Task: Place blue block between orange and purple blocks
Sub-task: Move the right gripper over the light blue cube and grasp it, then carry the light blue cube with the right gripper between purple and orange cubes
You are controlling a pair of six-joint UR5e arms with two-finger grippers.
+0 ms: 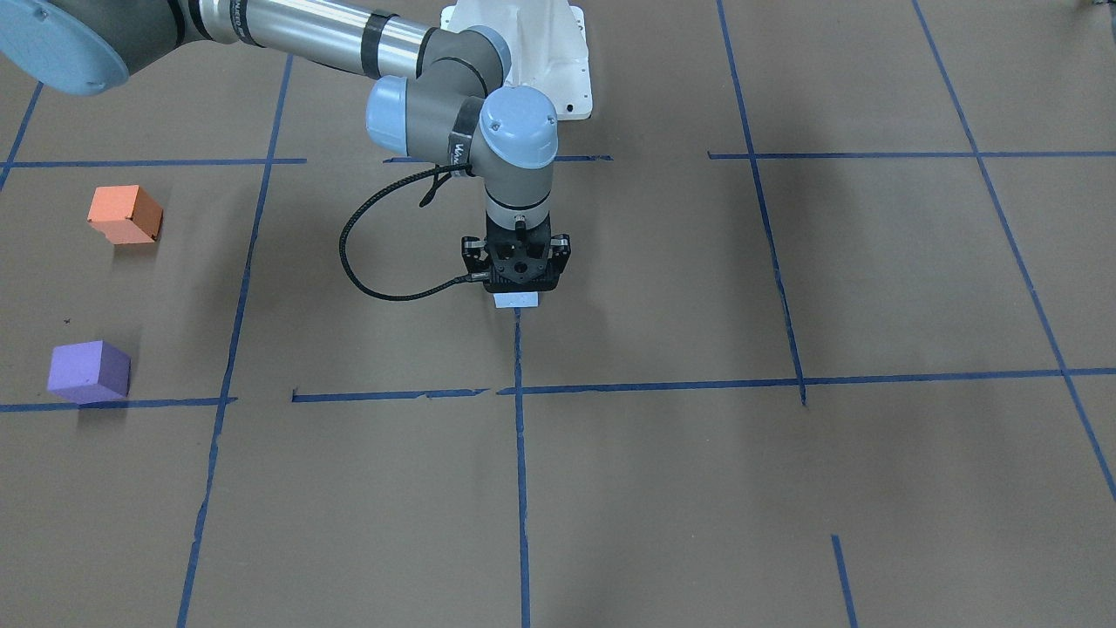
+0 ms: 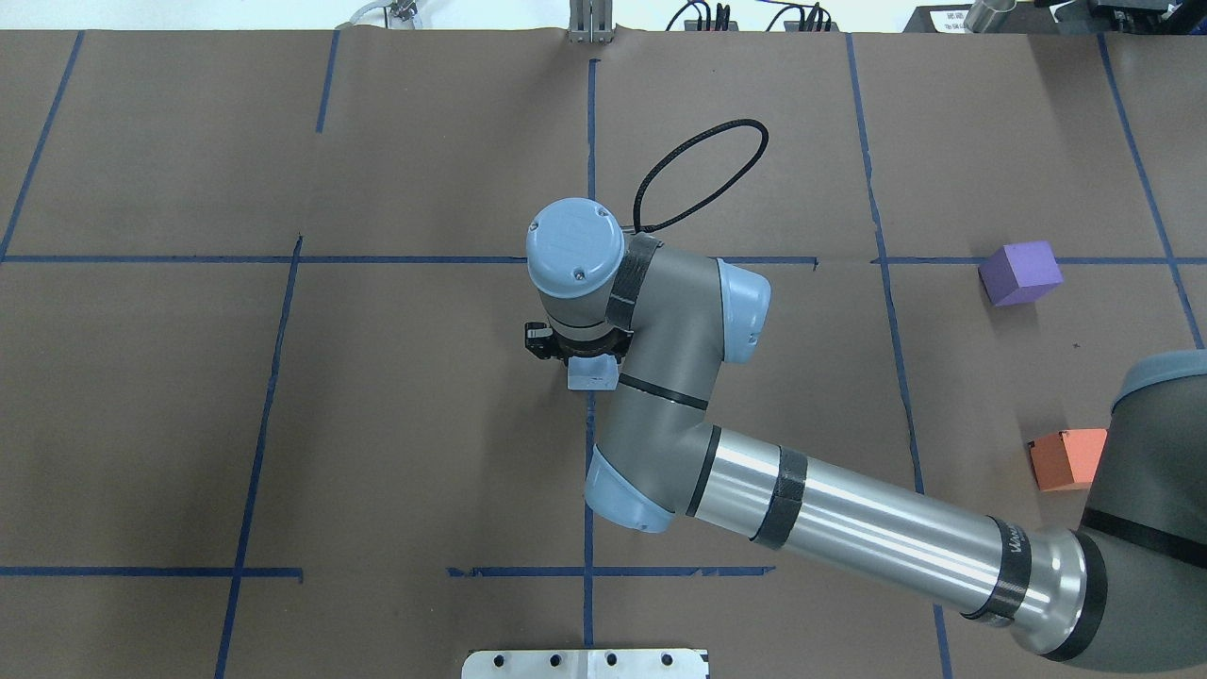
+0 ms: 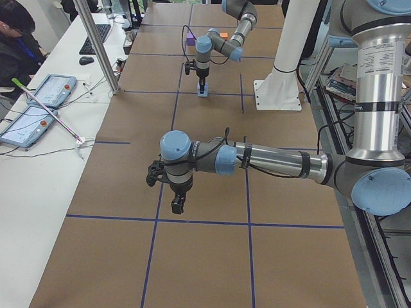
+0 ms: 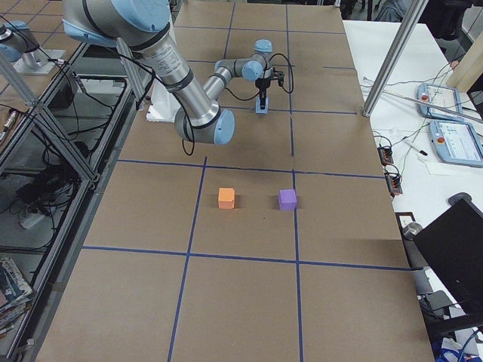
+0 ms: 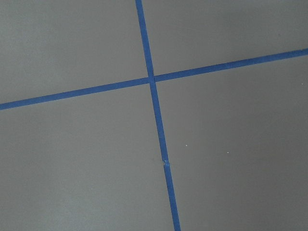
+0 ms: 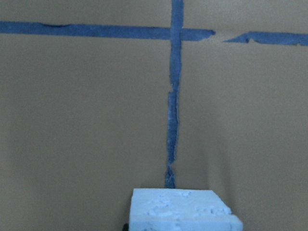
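Note:
A pale blue block [image 1: 516, 300] sits at the table's middle on a blue tape line, and fills the bottom of the right wrist view [image 6: 183, 209]. My right gripper [image 1: 516, 288] points straight down onto it, with the jaws at its sides and closing on it. It is low at the table. The orange block [image 1: 125, 214] and the purple block [image 1: 88, 371] stand apart with a gap between them, far toward the robot's right [image 2: 1066, 459] [image 2: 1020, 273]. My left gripper [image 3: 176, 206] hangs above bare table. I cannot tell if it is open or shut.
Blue tape lines [image 5: 153, 79] grid the brown table. The white robot base [image 1: 540, 52] stands behind the right gripper. A black cable [image 1: 357, 262] loops beside the right wrist. An operator [image 3: 16, 45] and tablets [image 3: 38, 102] are at a side table.

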